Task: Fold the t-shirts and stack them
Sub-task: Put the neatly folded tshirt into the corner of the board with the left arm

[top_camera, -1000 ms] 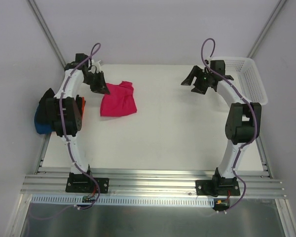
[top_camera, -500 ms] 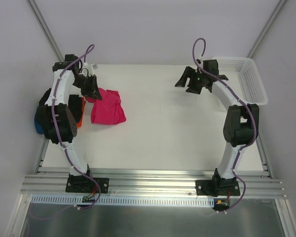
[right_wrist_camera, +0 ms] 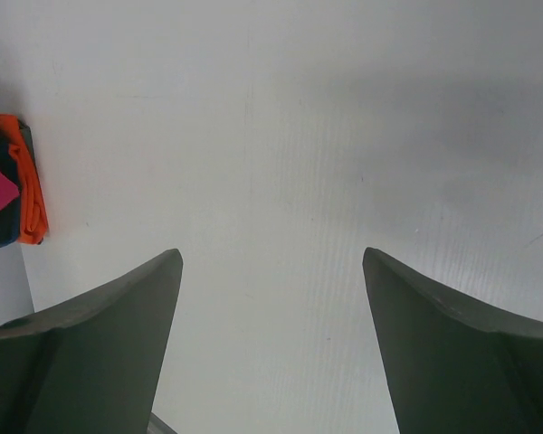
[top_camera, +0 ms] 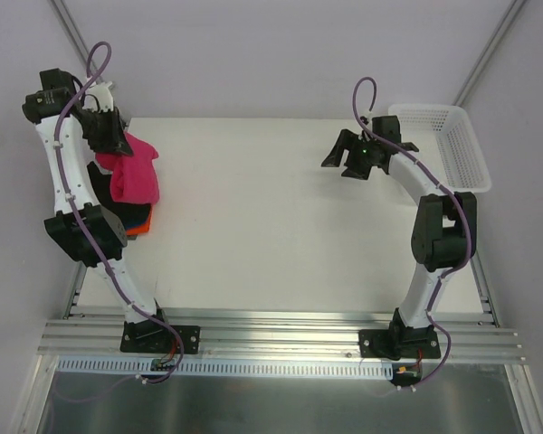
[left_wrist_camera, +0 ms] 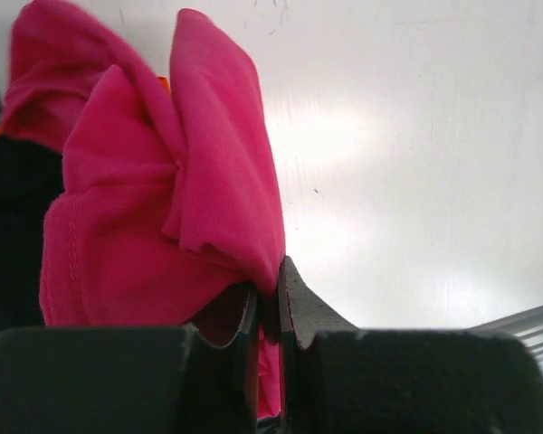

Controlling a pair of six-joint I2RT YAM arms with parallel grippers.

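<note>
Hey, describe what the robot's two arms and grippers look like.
Both the left arm and right arm have white curved links with bulky black joints, a thin purple cable looping along each, and black base plates. The left gripper and right gripper are black with two tapered fingers.

The left gripper [left_wrist_camera: 270, 276] is pinching a shirt [left_wrist_camera: 163, 208], its arm [top_camera: 63, 172] standing tall at far left. The right gripper [right_wrist_camera: 271, 262] is hovering, jaws spread.
</note>
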